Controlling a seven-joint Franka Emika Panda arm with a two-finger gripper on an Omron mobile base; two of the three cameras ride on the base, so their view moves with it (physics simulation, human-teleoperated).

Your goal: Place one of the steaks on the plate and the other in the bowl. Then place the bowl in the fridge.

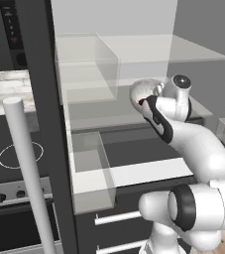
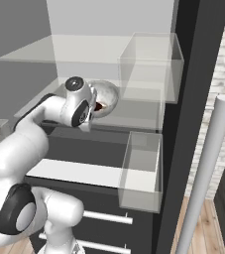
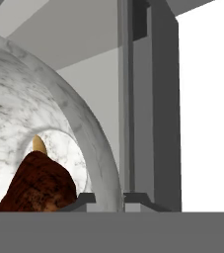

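The claw [image 3: 105, 198] is shut tight on the rim of the bowl [image 3: 39, 113], steak [image 3: 37, 185] inside, holding it in the open fridge [image 1: 49, 124], so next it likely sets the bowl on a shelf [image 1: 134, 116].

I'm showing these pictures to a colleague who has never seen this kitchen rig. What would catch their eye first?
First, the white arm reaching into the open fridge, carrying the marbled bowl at the height of a clear middle shelf. In the hand view, the gripper is clamped on the bowl's rim, with a dark brown steak lying inside. Next, the fridge's long silver bar handle stands out close to the camera.
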